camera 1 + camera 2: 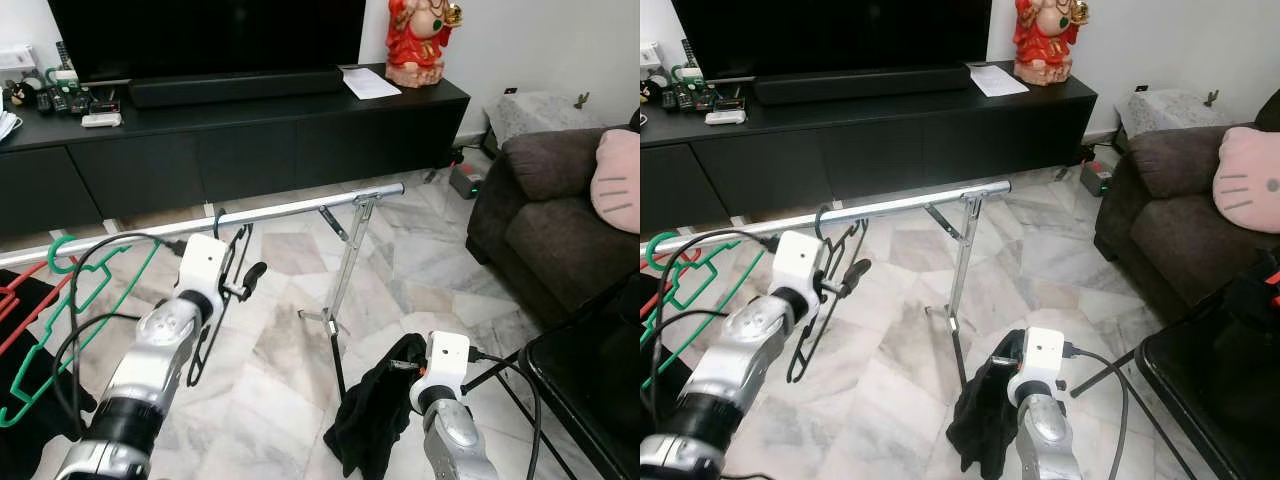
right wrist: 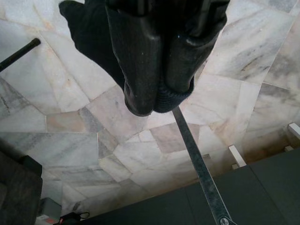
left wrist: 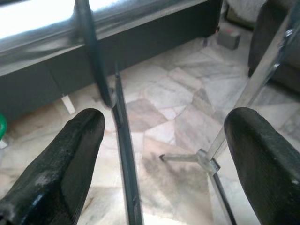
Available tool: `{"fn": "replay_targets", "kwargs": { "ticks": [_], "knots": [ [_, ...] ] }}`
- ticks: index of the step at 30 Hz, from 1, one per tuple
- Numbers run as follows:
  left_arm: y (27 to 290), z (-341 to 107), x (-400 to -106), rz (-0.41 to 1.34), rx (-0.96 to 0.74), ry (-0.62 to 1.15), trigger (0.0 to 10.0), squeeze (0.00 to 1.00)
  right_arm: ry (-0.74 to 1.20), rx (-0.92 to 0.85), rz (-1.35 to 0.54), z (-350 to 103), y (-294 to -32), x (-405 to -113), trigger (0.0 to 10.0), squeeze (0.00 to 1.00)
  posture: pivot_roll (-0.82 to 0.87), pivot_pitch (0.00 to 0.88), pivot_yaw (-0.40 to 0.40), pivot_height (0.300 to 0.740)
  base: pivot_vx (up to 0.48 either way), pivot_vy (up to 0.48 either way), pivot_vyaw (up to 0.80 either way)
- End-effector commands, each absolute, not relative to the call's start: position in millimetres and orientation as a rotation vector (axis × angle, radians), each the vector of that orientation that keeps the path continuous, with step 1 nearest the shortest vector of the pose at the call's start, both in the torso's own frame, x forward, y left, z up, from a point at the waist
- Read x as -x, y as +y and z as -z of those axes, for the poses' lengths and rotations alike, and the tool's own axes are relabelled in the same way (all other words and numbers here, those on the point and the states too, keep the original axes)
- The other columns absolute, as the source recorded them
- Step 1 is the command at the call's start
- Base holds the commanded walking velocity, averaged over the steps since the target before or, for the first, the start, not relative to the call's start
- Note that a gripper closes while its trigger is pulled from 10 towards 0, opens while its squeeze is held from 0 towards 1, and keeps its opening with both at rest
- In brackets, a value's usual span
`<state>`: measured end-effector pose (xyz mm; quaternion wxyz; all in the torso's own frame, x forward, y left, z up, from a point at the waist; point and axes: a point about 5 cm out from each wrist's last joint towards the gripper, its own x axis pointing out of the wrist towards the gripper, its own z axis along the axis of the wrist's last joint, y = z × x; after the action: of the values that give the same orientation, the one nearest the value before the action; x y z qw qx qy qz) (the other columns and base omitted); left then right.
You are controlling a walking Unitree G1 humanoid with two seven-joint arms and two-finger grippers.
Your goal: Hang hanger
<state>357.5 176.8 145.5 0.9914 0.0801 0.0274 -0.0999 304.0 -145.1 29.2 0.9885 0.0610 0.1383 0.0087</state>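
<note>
Black hanger (image 1: 222, 290) hook is over the rail (image 1: 290, 209), centre-left of frame, so it carries its own weight. Left hand (image 1: 243, 282) sits just beside it, fingers (image 3: 70, 154) spread wide with the wire between them: looks like release, grip no longer needed. Right hand (image 1: 398, 367), low centre, pinches a dark cloth (image 1: 375, 415), kept clear of the rail. Green hanger (image 1: 60, 300) hangs far left.

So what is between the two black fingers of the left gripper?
In the left wrist view, the thin black wire hanger runs between the open left gripper's fingers, touching neither; its hook sits over the silver metal rail.
</note>
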Motion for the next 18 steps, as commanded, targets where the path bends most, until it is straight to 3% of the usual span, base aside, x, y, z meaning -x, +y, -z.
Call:
{"fn": "replay_targets", "kwargs": {
  "ticks": [1, 18],
  "knots": [
    [172, -142, -362, 0.195, -0.170, 0.089, 10.0, 0.00, 0.269, -0.112, -0.016, -30, -145, -305, 10.0, 0.00, 0.00, 0.133, 0.000, 0.740, 0.000, 0.000, 0.00],
    [167, -145, -386, 0.099, -0.168, 0.193, 10.0, 0.00, 0.272, -0.108, -0.016, -29, -144, -305, 10.0, 0.00, -0.01, 0.147, 0.004, 0.740, 0.000, 0.000, 0.00]
  ]
}}
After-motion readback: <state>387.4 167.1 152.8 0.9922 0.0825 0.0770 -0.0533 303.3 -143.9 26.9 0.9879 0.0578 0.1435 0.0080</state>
